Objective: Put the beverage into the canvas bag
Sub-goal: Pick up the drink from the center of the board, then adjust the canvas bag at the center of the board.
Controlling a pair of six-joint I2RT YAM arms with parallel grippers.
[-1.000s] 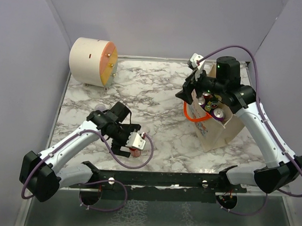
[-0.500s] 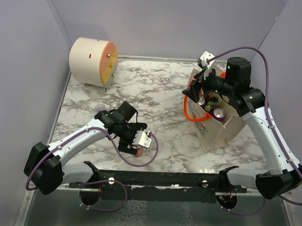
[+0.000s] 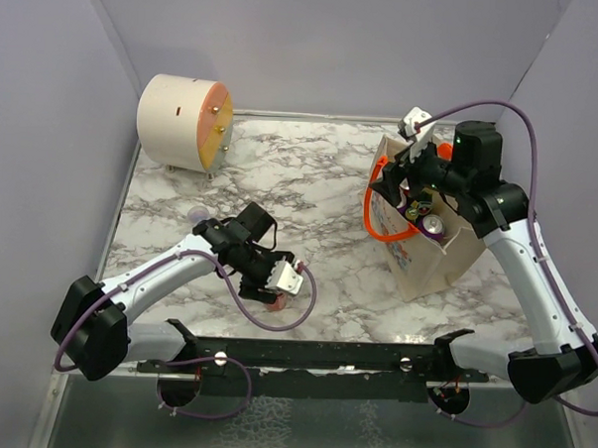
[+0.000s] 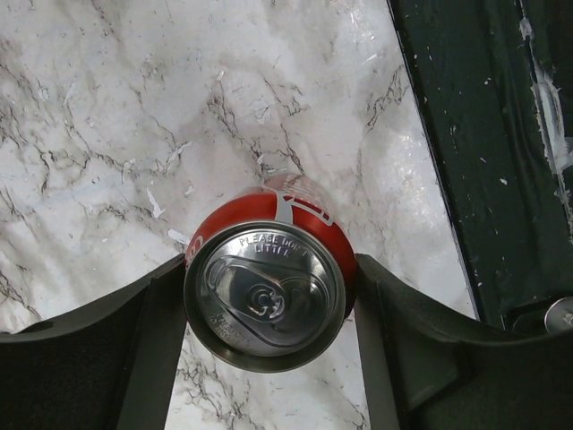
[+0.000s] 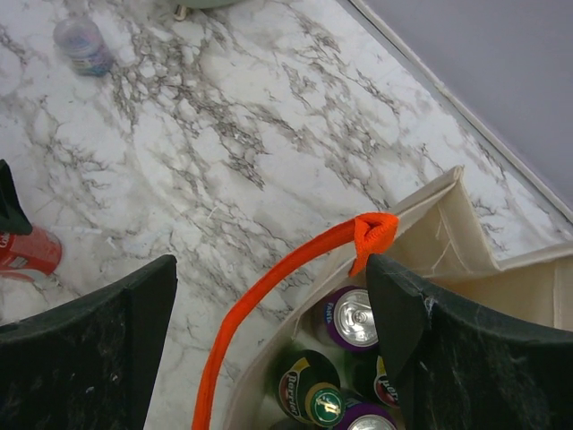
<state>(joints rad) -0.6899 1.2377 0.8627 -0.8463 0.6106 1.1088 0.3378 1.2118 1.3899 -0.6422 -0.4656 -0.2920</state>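
Marble tabletop, near edge just beside red can

left arm: white links, black joints | right arm: same | cables: purple | left hand: black fingers

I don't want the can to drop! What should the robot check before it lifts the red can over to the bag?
1. Is the red can upright on the table: ok.
2. Are the fingers of the left gripper against both sides of the can: ok.
3. Is the canvas bag upright with its mouth open: ok.
4. Is there room among the cans already inside: cannot tell.
5. Is the bag's mouth free of the right gripper: not ok. It hangs open above the rim, with the orange handle between its fingers.
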